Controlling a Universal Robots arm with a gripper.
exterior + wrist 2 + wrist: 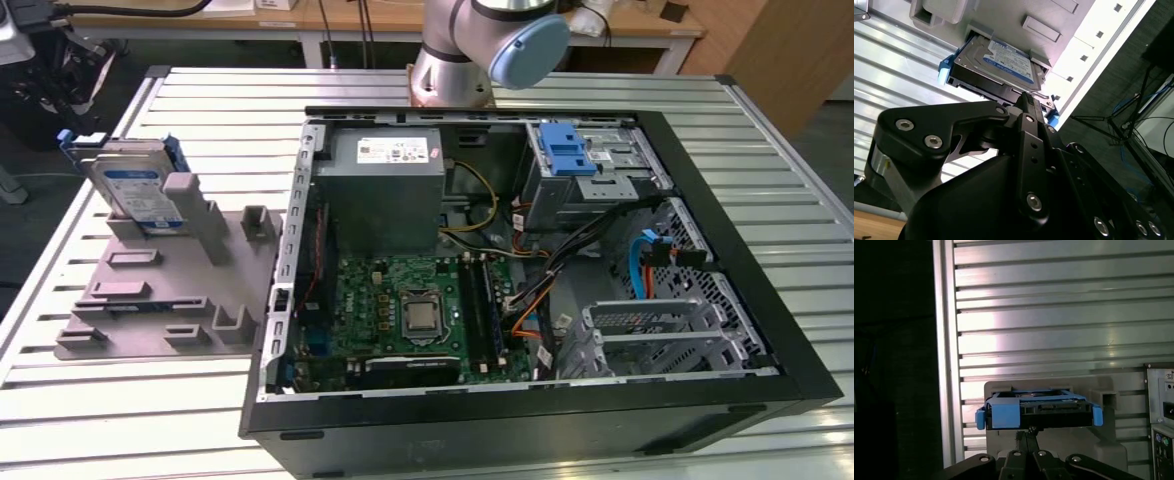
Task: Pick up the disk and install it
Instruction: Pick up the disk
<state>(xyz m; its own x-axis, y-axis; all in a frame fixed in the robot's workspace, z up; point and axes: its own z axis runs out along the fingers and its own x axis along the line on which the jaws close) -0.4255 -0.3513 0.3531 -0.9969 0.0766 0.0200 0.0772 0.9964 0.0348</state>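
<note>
A: Where's the disk?
B: Far on the exterior view's left, standing on edge in the grey holder, label toward that camera, blue rails along its edges.
A: And the gripper?
B: In both wrist views it sits right at the disk's near edge, jaws together, holding nothing. Whether the tips touch it, I can't tell.
A: How does the disk lie to the jaws?
B: Its broad side runs along the line they'd open on; its thin side crosses it.
A: Room to move?
B: The table edge is near the holder's left and the open case just beside its right. The blue latch is well apart, further right
</note>
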